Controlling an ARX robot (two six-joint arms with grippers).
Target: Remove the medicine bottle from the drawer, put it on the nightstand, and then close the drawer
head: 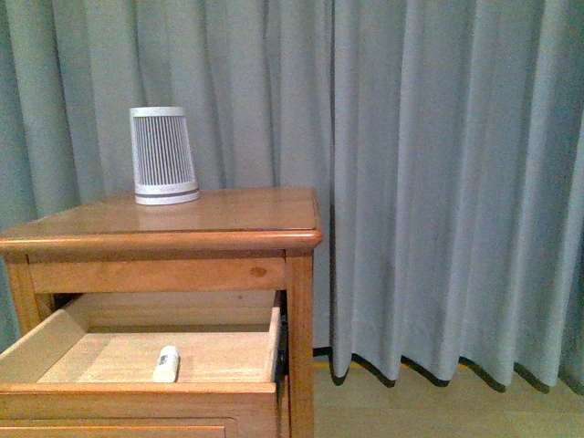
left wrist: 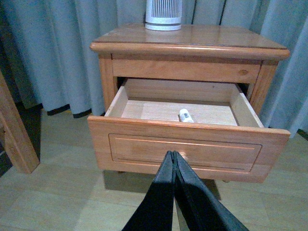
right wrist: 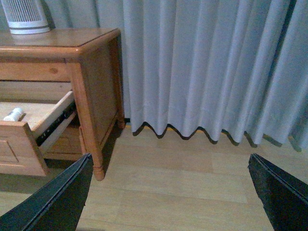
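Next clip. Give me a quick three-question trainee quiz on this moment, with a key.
1. Fill in: the left gripper is shut; the right gripper is ____.
2. True or false: the drawer is shut.
3. The medicine bottle is: A in the left gripper; B in the drawer; C in the right gripper.
Key: 1 open; 2 false; 3 B.

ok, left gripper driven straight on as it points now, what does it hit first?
Probably the front of the open drawer, mid-width. The left gripper, jaws shut, aims straight at it; distance unclear.
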